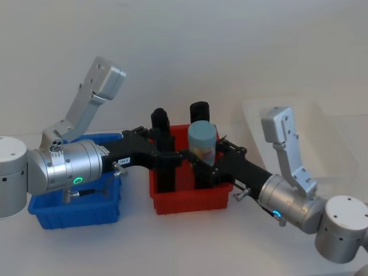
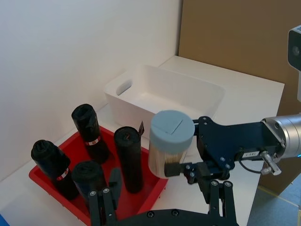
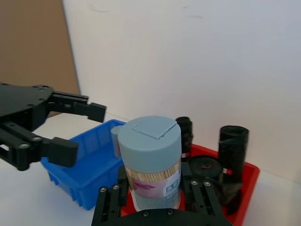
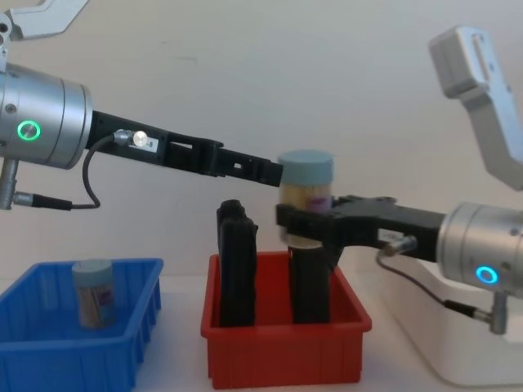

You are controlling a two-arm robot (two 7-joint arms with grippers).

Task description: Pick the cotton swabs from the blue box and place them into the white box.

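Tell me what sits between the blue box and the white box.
The red bin holding black rolls, seen in the chest view; above it the right gripper holds a swab jar, the left gripper open beside it.

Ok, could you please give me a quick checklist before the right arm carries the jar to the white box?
1. Right gripper shut on the cotton swab jar: ok.
2. Jar upright, lid closed: ok.
3. Left gripper open, apart from the jar: ok.
4. White box open, nothing seen inside: ok.
5. Clearance over the black rolls in the red bin: cannot tell.
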